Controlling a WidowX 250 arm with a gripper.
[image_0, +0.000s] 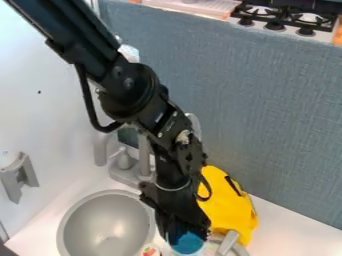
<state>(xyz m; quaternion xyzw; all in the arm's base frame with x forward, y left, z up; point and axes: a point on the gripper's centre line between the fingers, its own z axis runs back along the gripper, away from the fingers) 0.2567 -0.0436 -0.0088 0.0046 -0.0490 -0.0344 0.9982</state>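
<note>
Robot arms (127, 82): just one, it was!
Stove knobs (274, 26): and there they were, three in a row!
Burners (315, 18): two showed!
Grey basins (107, 222): one round one was in play!
Taps (144, 155): one stood there!
Wall brackets (19, 175): one, over on the left!
Yellow things (227, 205): one, bold as you like!
Blue round things (188, 243): one was down there!
</note>
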